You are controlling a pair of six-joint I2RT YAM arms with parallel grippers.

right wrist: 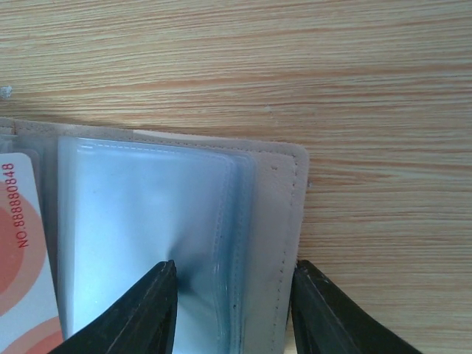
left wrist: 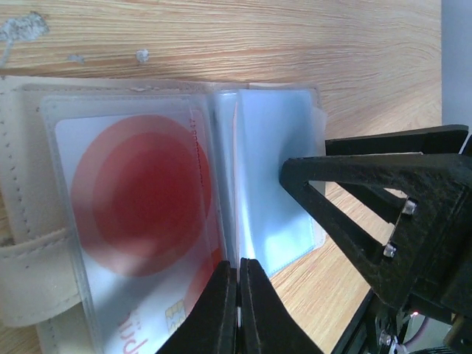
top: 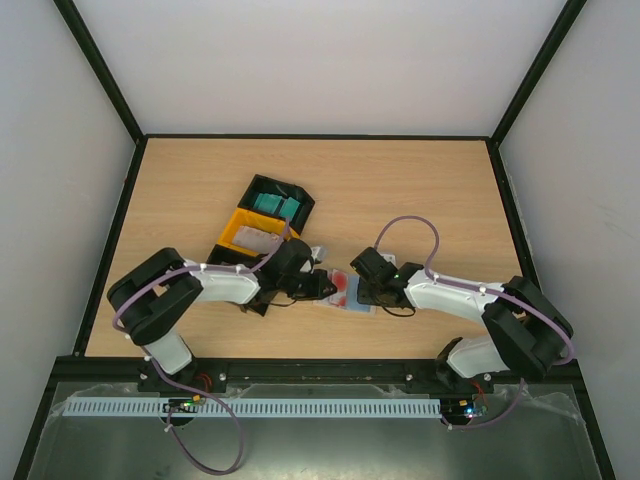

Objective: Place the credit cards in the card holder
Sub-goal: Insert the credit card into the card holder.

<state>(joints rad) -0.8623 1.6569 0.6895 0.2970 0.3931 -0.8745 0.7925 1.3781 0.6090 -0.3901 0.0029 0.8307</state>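
The beige card holder [top: 350,296] lies open on the table between both grippers. A white credit card with red circles [left wrist: 140,192] sits in its left clear sleeve and also shows at the edge of the right wrist view [right wrist: 18,243]. My left gripper [left wrist: 238,269] is shut, its tips at the spine between the sleeves; whether it pinches a sleeve I cannot tell. My right gripper [right wrist: 234,276] straddles the holder's right flap [right wrist: 276,221]. One of its fingers [right wrist: 158,295] dents an empty clear sleeve [right wrist: 140,214] and the other stands at the flap's outer edge. Teal credit cards [top: 277,205] lie in a black bin.
A black bin [top: 300,192] and a yellow bin [top: 232,232] holding a grey item [top: 260,241] stand behind the left arm. The right gripper's black frame [left wrist: 369,214] fills the right side of the left wrist view. Black rails edge the table.
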